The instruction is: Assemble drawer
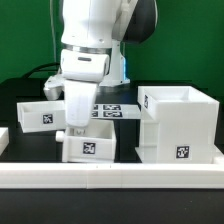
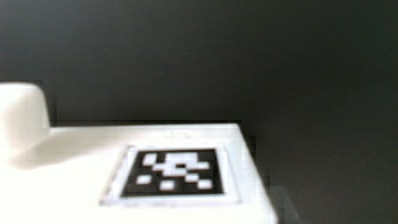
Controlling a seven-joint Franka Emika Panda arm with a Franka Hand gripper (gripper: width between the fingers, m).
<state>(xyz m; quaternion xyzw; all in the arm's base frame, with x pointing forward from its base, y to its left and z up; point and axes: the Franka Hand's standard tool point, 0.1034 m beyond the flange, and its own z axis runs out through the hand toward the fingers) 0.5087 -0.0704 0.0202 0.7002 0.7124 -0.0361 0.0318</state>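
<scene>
The tall boxy white housing [image 1: 180, 125] stands on the exterior view's right, its open top up and a tag low on its front. One small white tray [image 1: 45, 113] sits on the exterior view's left. A second tray [image 1: 92, 147] lies at the front centre with a tag on its front. My gripper [image 1: 72, 130] reaches straight down to that tray's back left corner, and its fingertips are hidden against the white wall. The wrist view shows a blurred white tray face with a tag [image 2: 175, 172] very close below, and a rounded white part [image 2: 18, 120] beside it.
The marker board [image 1: 112, 110] lies flat behind the front tray, between the left tray and the housing. A long white rail [image 1: 110, 178] edges the black table in front. A green wall stands behind the arm.
</scene>
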